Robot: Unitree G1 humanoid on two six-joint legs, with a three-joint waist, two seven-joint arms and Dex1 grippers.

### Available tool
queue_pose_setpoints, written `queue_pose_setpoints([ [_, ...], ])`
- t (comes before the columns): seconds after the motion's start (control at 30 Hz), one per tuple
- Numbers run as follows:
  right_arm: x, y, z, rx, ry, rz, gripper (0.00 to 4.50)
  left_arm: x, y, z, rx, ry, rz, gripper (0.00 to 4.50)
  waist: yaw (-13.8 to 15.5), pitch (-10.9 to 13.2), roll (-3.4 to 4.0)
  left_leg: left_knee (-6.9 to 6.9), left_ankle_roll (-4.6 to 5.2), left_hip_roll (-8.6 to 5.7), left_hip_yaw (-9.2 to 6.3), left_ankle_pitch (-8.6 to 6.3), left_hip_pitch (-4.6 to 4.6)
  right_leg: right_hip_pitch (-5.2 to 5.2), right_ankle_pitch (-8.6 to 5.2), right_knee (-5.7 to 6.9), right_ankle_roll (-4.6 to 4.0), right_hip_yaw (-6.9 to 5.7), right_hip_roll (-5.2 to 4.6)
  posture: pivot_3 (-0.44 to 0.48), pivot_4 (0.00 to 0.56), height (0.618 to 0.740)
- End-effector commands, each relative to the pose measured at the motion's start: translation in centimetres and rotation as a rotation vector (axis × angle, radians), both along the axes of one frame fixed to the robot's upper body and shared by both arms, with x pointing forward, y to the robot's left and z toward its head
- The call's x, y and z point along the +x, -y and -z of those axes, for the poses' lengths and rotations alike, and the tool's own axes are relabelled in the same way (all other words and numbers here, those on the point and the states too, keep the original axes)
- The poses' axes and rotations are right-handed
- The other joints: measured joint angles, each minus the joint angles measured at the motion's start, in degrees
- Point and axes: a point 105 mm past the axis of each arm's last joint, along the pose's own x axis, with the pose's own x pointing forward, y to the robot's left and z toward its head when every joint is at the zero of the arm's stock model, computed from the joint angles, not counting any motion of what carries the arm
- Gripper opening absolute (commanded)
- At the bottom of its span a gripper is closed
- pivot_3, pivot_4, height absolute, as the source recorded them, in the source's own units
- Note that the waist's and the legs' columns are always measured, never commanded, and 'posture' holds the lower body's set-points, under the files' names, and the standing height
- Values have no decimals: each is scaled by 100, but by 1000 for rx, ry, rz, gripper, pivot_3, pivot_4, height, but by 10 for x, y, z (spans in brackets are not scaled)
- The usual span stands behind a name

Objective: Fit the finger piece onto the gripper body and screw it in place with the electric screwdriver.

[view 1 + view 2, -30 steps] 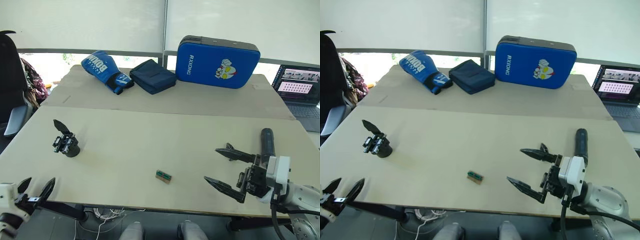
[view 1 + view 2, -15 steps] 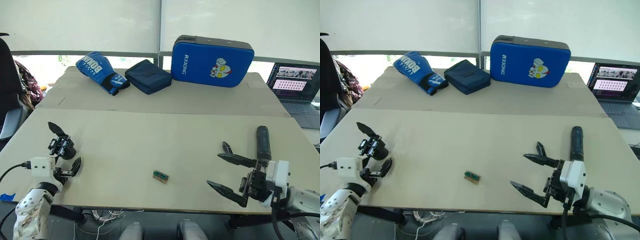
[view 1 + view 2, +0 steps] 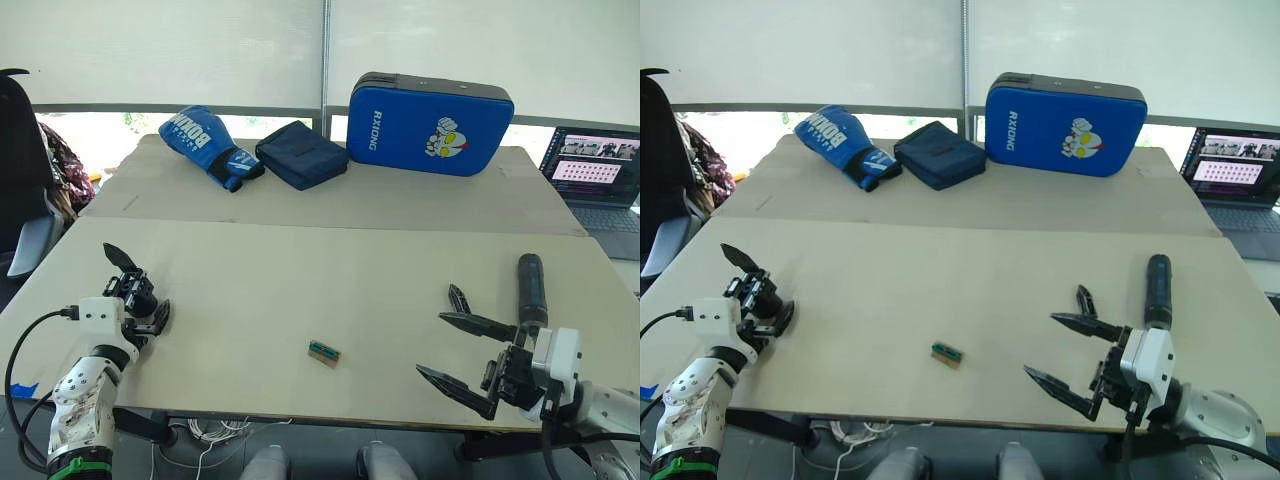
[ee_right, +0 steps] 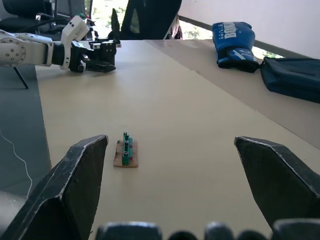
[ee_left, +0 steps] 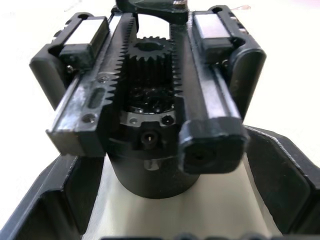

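Jaws on my right gripper stand wide apart over the near table edge, holding nothing. Just beyond the upper fingertip lies the finger piece, and the electric screwdriver rests flat on the table right beside that gripper, on its outer side. A small green-and-brown block sits on the table ahead of these jaws, between the two fingers in the wrist view. My left gripper has its jaws spread around the gripper body, one finger on each side of its round base; I cannot see them pressing it.
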Motion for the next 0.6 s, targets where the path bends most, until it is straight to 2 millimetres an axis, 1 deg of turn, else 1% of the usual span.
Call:
queue_pose_setpoints([
  [0.03,-5,1,-7,-13,61,6,4500,-4,3,6,5,-3,21,2657,-3,-1,2,0,0,0,0,0,0,0,0,0,1,1,0,0,150,740],
  [0.07,-5,1,-6,-15,59,6,4500,-3,4,4,2,13,27,2308,-4,-1,3,0,0,0,1,0,0,0,0,0,1,1,0,0,150,740],
  [0.17,-5,3,-1,-23,50,7,4500,1,8,-4,-4,66,39,2282,0,-2,3,0,0,0,2,0,1,0,0,0,1,2,0,0,150,740],
  [0.23,-5,4,1,-33,47,6,4500,6,16,-13,-16,119,68,2282,17,-1,2,0,0,-1,2,0,-1,0,-1,-1,1,1,0,0,150,740],
  [0.33,-1,8,1,-39,56,17,4500,17,38,-30,-26,190,150,2282,64,1,-1,1,0,-6,2,0,-3,0,0,-3,2,1,-4,0,150,740],
  [0.43,0,12,-1,-49,63,24,4500,29,72,-48,-33,247,267,2282,79,6,-10,9,0,-8,-1,0,-11,-1,1,-3,3,-6,-5,0,150,740],
  [0.5,-3,14,-3,-58,62,29,4500,34,111,-62,-36,280,401,2282,84,14,-24,17,0,-8,-6,0,-27,-8,5,-6,0,-11,-5,0,150,740],
  [0.57,-6,17,-3,-65,57,37,4500,35,142,-66,-32,277,509,2282,72,20,-35,22,-2,-10,-9,-1,-34,-12,26,-9,-28,-12,-5,0,150,740],
  [0.6,-8,18,-3,-69,53,43,4500,34,153,-66,-33,268,544,2282,60,21,-36,25,-3,-11,-8,-3,-35,-12,28,-11,-30,-10,-5,0,150,740],
])
